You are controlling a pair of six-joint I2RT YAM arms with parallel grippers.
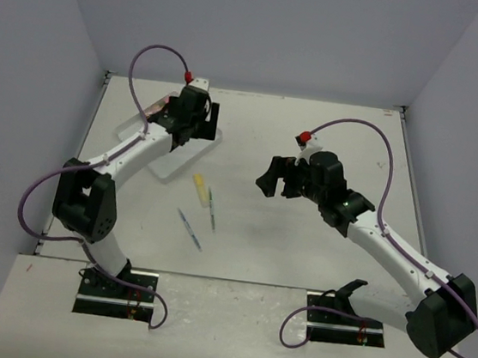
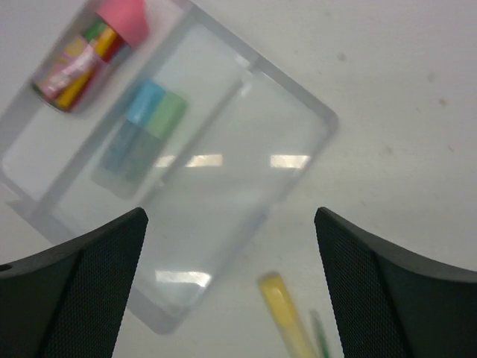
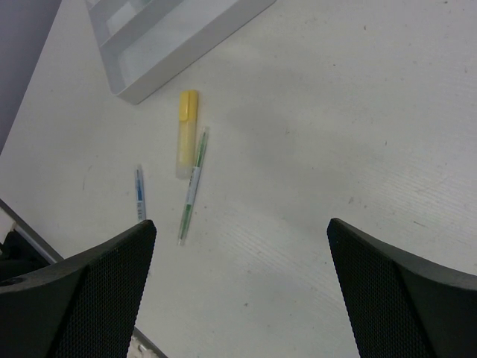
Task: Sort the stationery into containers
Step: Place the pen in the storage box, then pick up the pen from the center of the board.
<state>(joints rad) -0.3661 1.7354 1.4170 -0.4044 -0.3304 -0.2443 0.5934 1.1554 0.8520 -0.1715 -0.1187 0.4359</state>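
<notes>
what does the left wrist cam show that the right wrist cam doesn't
Only left wrist: the pink-capped tube, blue-capped marker and green highlighter lying in the tray. Only right wrist: the blue pen on the table. Both: the tray, the yellow highlighter and the green pen beside it.

Pink-capped stubby tube [image 2: 86, 56] shows red, yellow and green streaks, then blue-capped marker [image 2: 128, 134], pale green highlighter [image 2: 156, 130], frosted clear plastic tray [image 2: 292, 88], bright yellow highlighter [image 3: 186, 134], green-and-white thin pen [image 3: 192, 186].

White table [image 1: 298, 264] enclosed by pale grey walls [image 1: 273, 27]
</notes>
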